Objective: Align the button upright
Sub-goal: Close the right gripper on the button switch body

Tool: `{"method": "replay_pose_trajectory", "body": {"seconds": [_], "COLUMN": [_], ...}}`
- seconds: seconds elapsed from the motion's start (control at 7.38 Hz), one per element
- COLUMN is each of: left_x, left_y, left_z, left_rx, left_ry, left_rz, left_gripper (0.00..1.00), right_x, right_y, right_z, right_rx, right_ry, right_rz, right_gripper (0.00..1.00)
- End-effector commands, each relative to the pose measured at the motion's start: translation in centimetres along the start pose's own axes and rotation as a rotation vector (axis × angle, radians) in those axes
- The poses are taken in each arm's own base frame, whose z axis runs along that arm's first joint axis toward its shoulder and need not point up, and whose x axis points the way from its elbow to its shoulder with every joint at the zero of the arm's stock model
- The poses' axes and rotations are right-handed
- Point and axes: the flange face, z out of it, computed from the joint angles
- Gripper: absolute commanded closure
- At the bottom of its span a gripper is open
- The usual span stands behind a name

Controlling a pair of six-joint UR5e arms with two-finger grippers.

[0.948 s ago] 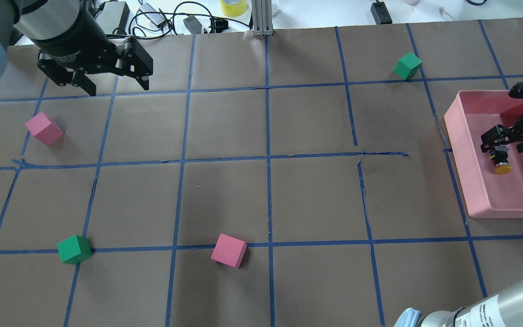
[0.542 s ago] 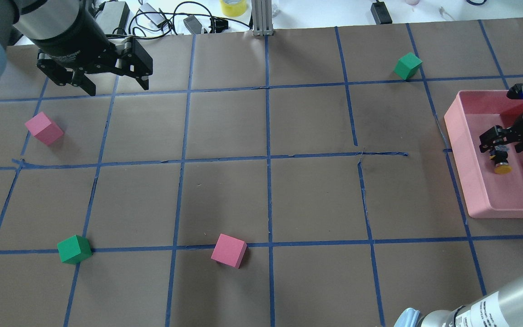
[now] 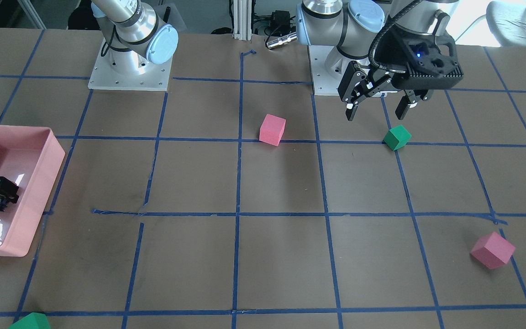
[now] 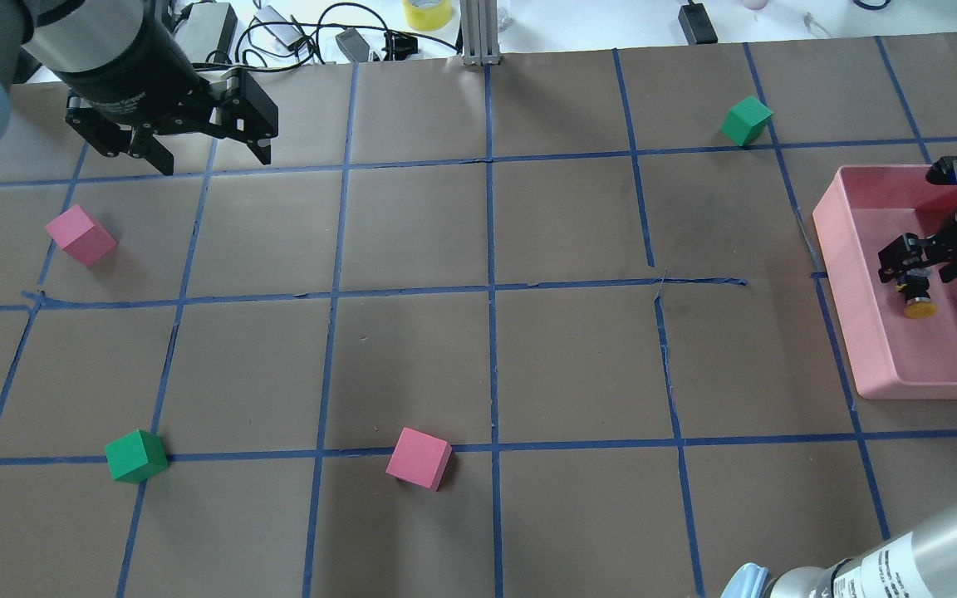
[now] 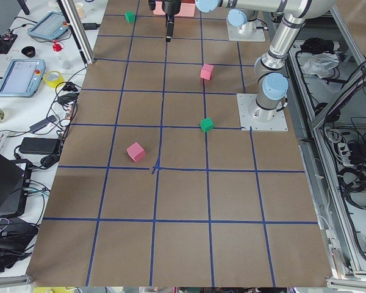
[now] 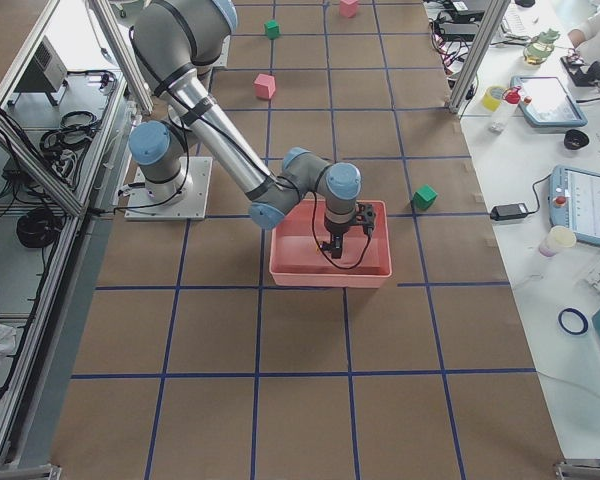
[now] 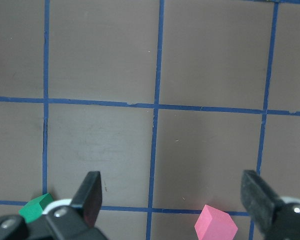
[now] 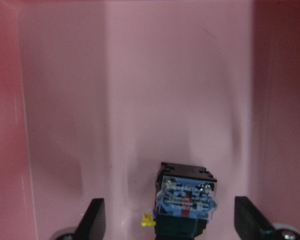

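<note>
Now the right pincer point(image 8: 171, 222) sits spread around the button point(image 8: 186, 195) in the pink tray point(image 4: 844, 282), gaps both sides; left pincer point(image 7: 172, 182) spread too.

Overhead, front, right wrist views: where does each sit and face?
Overhead: behind, looking forward and down the table; left fingers top left, right fingers at the tray.
Front: across the table, facing the arm bases; left fingers on its right.
Right wrist: looks into the tray; its fingers flank the button.
Shared: overhead shows that button too.
</note>
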Motion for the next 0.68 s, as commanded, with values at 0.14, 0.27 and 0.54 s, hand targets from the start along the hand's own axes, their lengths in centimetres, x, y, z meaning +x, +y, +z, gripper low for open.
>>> {"method": "replay_pose_trajectory", "body": {"seconds": [0.14, 0.27, 0.54], "left_x": [0.0, 0.0, 0.0], "left_y": [0.0, 0.0, 0.0], "left_z": [0.0, 0.0, 0.0], "left_rx": [0.0, 0.0, 0.0], "left_ry": [0.0, 0.0, 0.001], "left_rz": [0.001, 0.001, 0.0], "left_gripper": [0.0, 0.0, 0.0], "right_x": [0.0, 0.2, 0.4], "right_y": [0.0, -0.2, -0.6], "right_z": [-0.6, -1.3, -4.8], "right_rx": [-0.002, 0.007, 0.029], "right_ry": [0.004, 0.014, 0.026], "right_rz": [-0.033, -0.027, -0.038], "right_gripper": [1.0, 1.0, 1.0]}}
